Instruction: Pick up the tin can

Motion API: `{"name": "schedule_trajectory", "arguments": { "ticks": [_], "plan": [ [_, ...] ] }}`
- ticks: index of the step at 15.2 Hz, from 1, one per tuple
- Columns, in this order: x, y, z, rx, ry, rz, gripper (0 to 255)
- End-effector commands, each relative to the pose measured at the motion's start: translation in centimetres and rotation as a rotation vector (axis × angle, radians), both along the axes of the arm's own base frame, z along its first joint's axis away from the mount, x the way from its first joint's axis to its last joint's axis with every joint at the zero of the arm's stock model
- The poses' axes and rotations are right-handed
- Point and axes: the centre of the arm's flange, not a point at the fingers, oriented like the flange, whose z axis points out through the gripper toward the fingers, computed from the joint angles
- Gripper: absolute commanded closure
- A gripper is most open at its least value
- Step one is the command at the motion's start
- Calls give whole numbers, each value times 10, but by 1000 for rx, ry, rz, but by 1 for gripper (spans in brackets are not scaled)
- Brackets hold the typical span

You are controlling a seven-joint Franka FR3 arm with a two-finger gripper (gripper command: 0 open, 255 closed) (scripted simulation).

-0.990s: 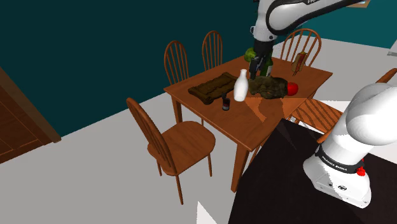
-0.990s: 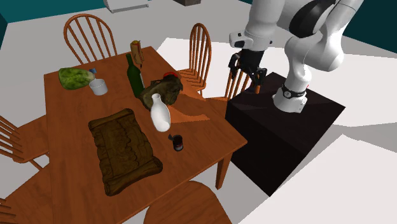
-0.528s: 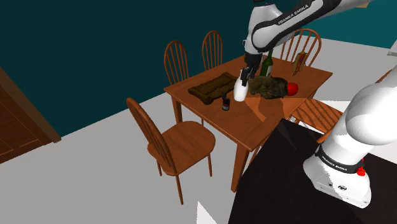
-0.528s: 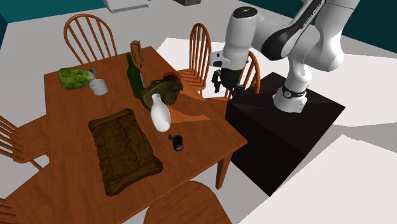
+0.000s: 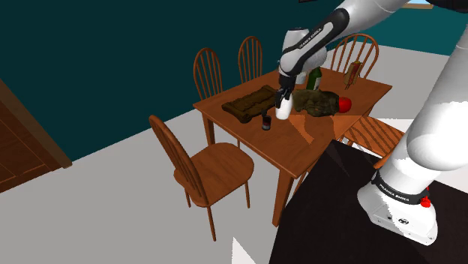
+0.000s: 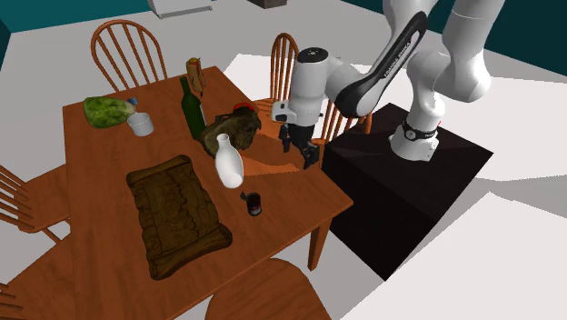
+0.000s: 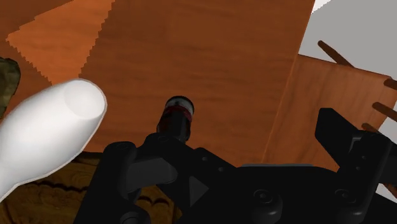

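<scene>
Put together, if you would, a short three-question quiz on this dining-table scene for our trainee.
1. True or false: the pincer is shut on the tin can.
2. Which thing stands nearest the can on the table? A: the white vase. B: the green bottle. C: the grey cup.
3. Fill in the gap: in the wrist view, the can's dark body bears a ____ band.

Key:
1. False. The pincer is open and above the table, and the can stands free.
2. A
3. red
</scene>
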Motion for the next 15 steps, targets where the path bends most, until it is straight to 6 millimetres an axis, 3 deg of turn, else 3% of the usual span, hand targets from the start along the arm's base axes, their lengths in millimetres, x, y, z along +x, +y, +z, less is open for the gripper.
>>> {"name": "schedule_trajectory", "arguments": {
  "ticks": [1,15],
  "plan": [
    [12,-10,-20,4,-7,-2,0],
    [114,-82,-155,34,-46,-14,0]
  ]
}}
